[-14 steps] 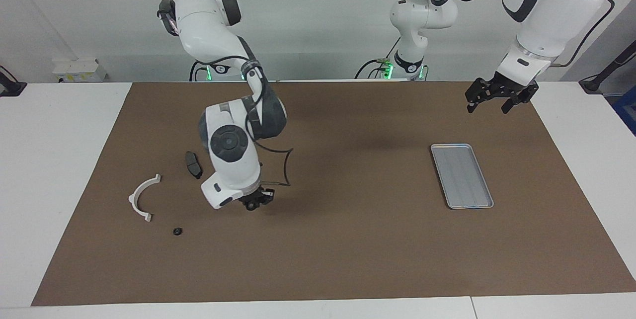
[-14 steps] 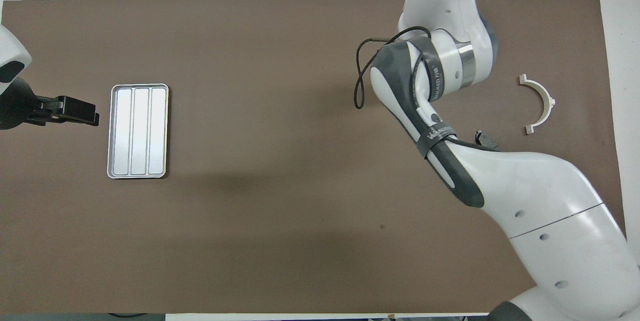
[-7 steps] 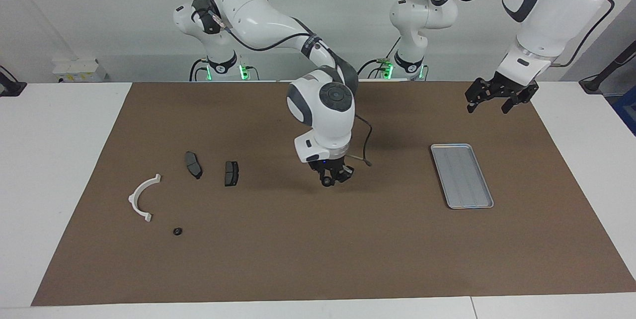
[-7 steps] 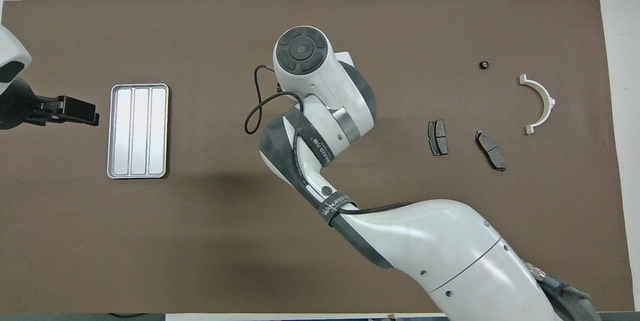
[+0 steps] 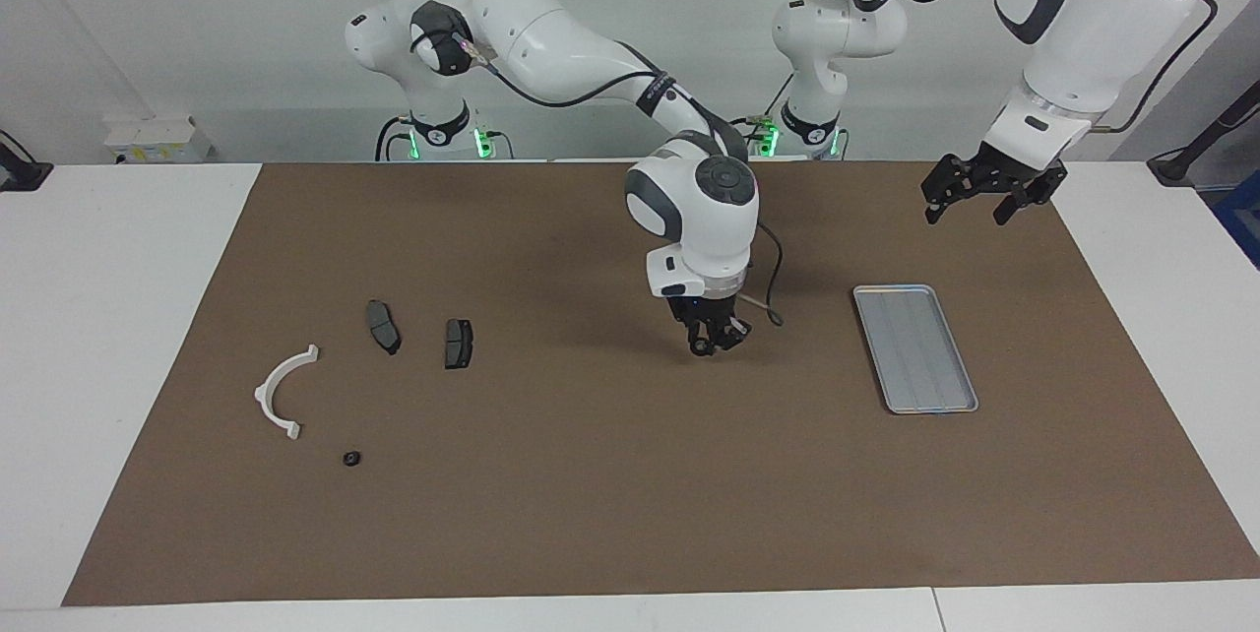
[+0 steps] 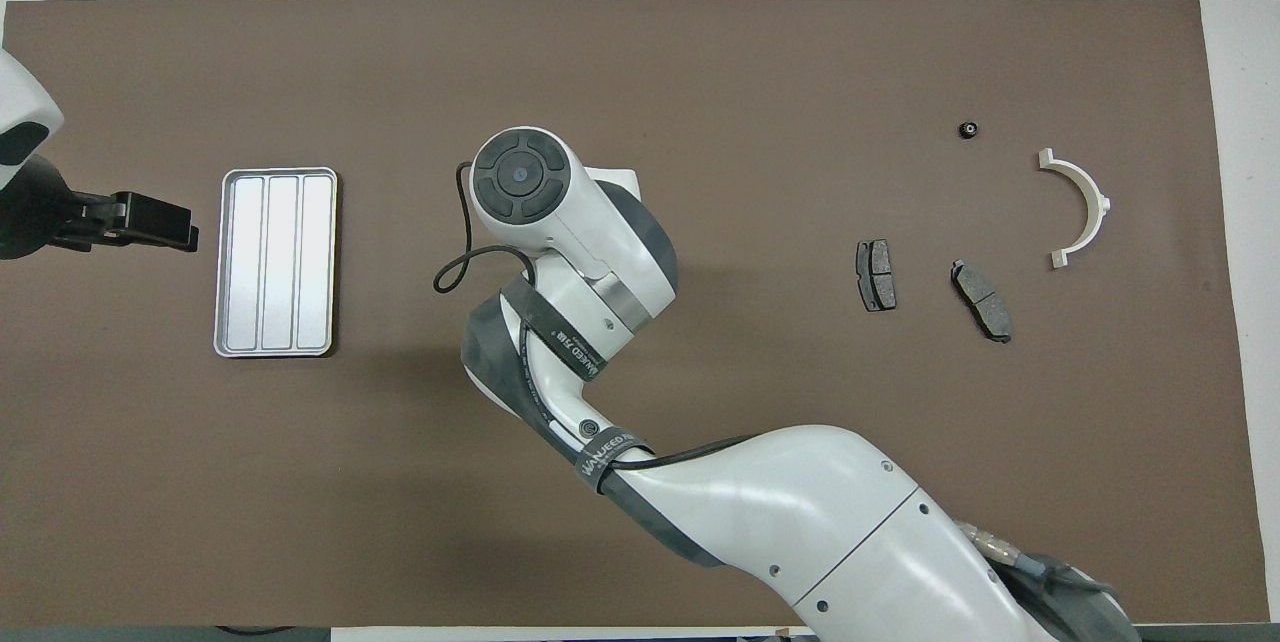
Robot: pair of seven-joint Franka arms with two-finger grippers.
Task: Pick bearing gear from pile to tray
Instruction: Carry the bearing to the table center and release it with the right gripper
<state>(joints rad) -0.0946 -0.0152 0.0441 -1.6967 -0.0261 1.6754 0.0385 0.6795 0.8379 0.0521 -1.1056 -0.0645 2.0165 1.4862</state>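
Tray (image 5: 915,347) first: it lies flat on the brown mat (image 5: 630,514) of the worktop (image 5: 118,317), toward the left arm's end, and nothing sits in it. Everything else I place from that tray. The right gripper (image 5: 717,341) hangs in the air over bare mat, between the tray and the loose parts, closer to the tray. Its fingers are drawn close together around something small and dark, but I cannot tell what it is or whether it is truly gripped. The left gripper (image 5: 987,191) waits over the mat's edge just past the tray's long side toward the left arm's end, its fingers spread apart. Well away from the tray, toward the right arm's end, lie the parts: two dark brake pads (image 5: 459,343) side by side, then the white half-ring bracket (image 5: 281,391), and a tiny black round piece (image 5: 350,459) just beside the bracket, farther from the robots than the pads.
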